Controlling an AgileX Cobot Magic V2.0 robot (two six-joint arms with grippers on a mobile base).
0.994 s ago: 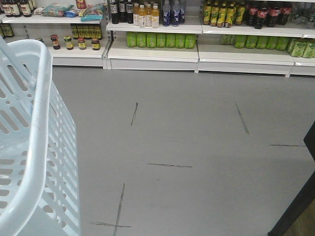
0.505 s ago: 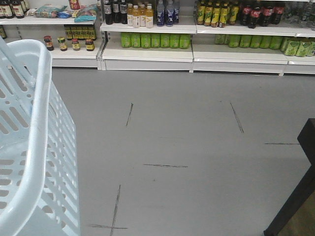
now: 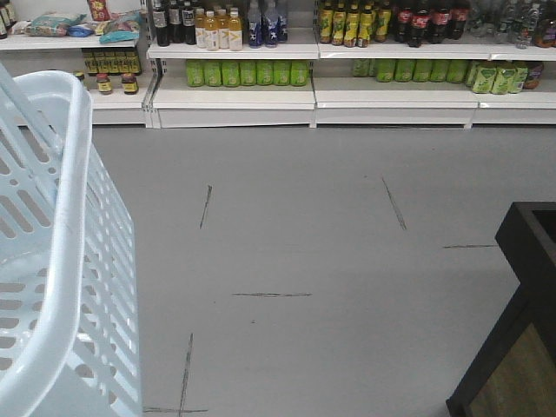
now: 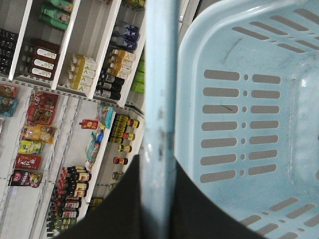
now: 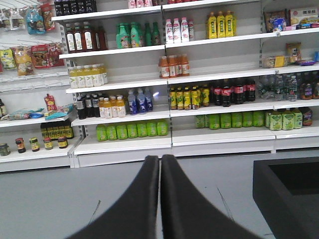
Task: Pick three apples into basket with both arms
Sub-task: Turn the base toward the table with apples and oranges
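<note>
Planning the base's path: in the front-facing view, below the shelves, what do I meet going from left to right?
basket → dark floor marks → black stand

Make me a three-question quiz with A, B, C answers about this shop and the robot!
1. Where is the basket in the front view? A left; B right; C on a shelf.
2. What colour is it? A red; B pale blue; C black.
3. How is the right gripper? A wide open; B holding an apple; C shut and empty.
Answers: 1 A, it fills the left edge. 2 B, its slotted walls are pale blue. 3 C, its fingers touch with nothing between them.
</note>
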